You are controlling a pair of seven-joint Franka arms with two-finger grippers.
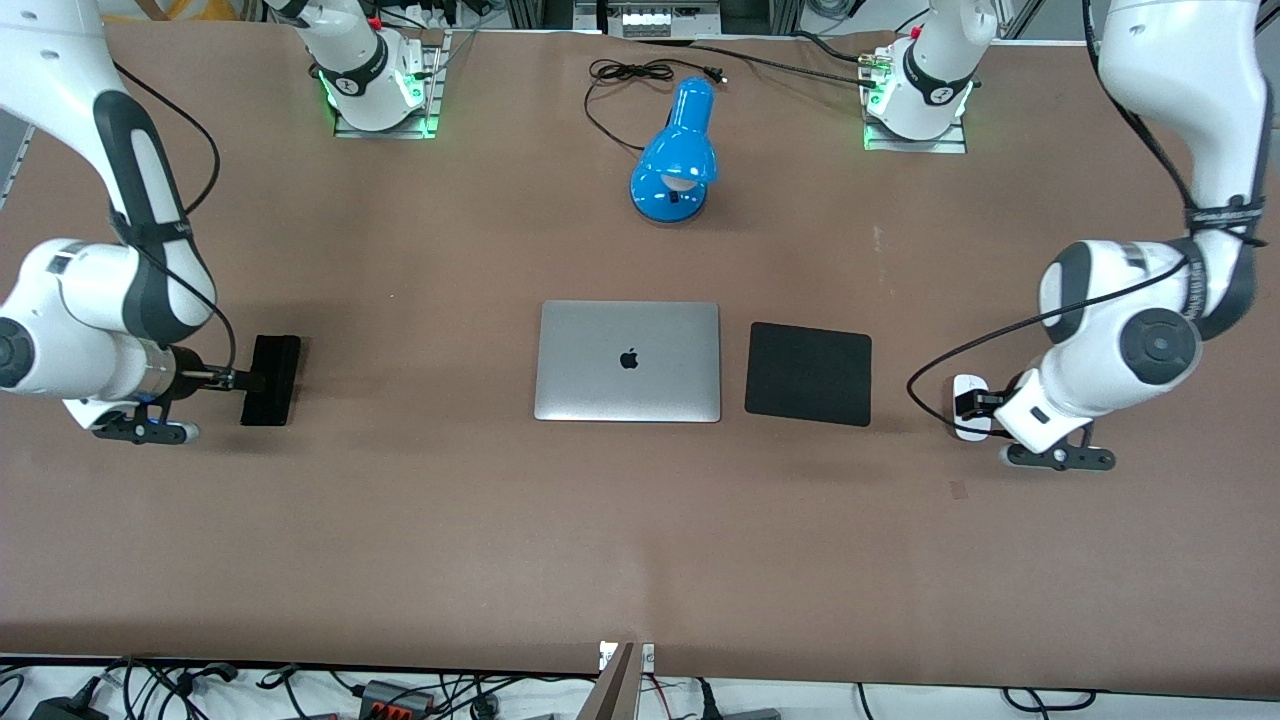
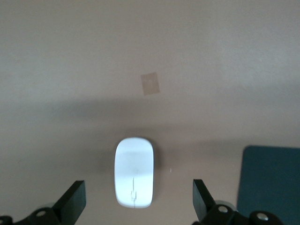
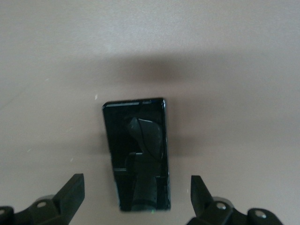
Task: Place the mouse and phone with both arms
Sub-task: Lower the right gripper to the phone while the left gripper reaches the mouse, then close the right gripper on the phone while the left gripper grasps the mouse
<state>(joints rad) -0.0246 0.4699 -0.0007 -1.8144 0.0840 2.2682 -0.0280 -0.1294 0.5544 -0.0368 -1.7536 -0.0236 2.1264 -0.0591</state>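
The left gripper (image 2: 136, 199) hovers with fingers (image 2: 75, 199) spread wide, straddling the mouse (image 2: 134, 172) lying lengthwise between them beside the black pad (image 1: 809, 373). The right gripper (image 3: 136, 197), equally wide, straddles the phone (image 3: 138, 152) on the surface (image 1: 400, 520).

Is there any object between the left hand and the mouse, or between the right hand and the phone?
Nothing visible stands in the way. The left hand is open over the mouse, which lies between its fingers on the table. The right hand is open over the phone in the same way.
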